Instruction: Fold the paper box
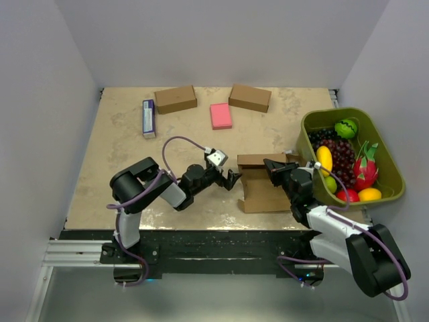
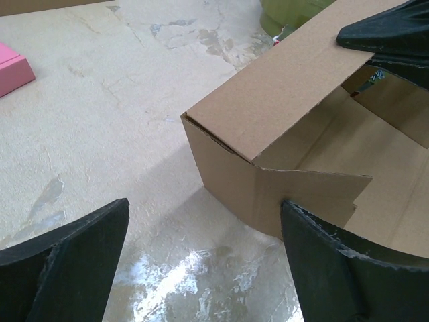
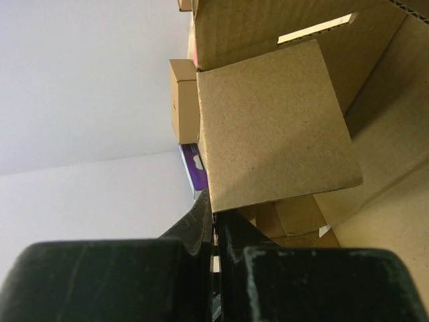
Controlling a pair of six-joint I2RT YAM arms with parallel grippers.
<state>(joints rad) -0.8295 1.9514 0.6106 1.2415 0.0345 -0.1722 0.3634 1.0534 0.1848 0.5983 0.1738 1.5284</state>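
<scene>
Fingers of the left gripper (image 1: 232, 178) stand spread wide and empty, low over the table at the 9 o'clock side of the paper box (image 1: 260, 192). That box sits half-formed at about 4 o'clock from the table's middle, with its walls raised. The right gripper (image 1: 271, 166) is pressed closed at the box's 12 o'clock wall with a flap edge at its tips; I cannot tell if it pinches it. The left should probably push the near corner flap inward along its crease, slowly, so the box doesn't slide toward the green basket (image 1: 365, 201) at 3 o'clock. Spare boxes (image 1: 175, 98) and a pink pad (image 1: 220, 115) lie far off at 12.
</scene>
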